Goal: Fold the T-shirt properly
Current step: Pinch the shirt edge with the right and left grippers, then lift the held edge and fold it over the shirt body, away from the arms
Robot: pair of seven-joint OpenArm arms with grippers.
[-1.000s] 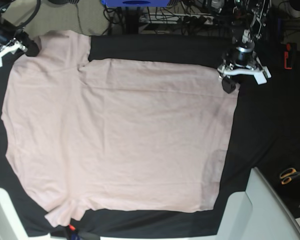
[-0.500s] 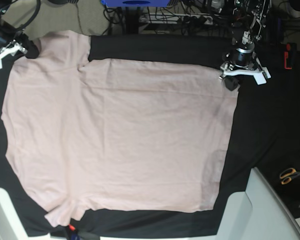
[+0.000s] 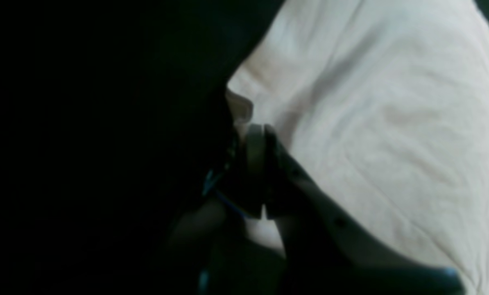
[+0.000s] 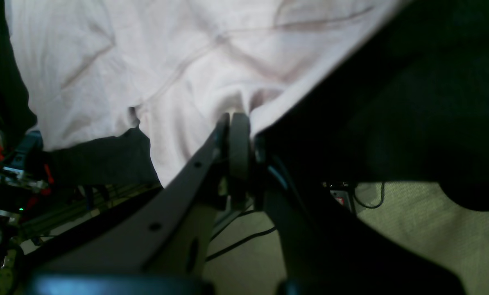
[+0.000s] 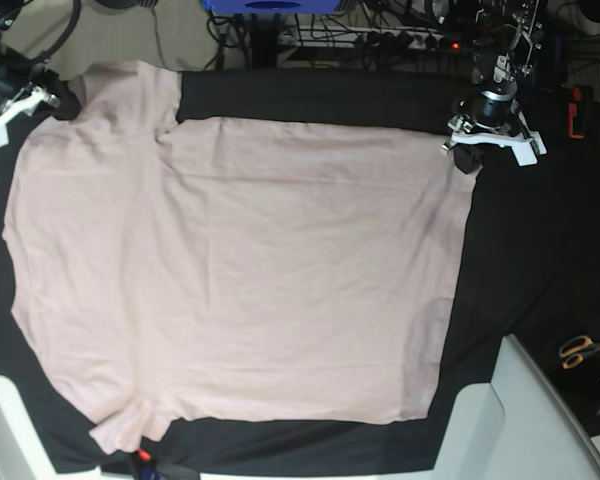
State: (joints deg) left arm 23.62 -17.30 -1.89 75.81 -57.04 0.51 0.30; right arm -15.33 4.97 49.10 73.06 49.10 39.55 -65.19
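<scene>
Wrist views show us both pincers pressed shut on the shirt (image 5: pixel 240 270): the left pincer (image 3: pixel 256 139) nips a small fold at its hem corner, the right pincer (image 4: pixel 238 123) a bunched sleeve edge. We see the shirt lying flat on the black surface (image 5: pixel 540 250), pale pink, soft, lightly creased, roughly rectangular with short sleeves.

The base view looks straight down from high above, taking in nearly the whole counter (image 5: pixel 310 95) edge to edge. The left wrist view sits very close at the far right corner, facing along the left gripper (image 3: pixel 254 135); the right wrist view sits close at the far left corner behind the right gripper (image 4: pixel 236 127). All three share the T-shirt (image 5: pixel 240 270)
</scene>
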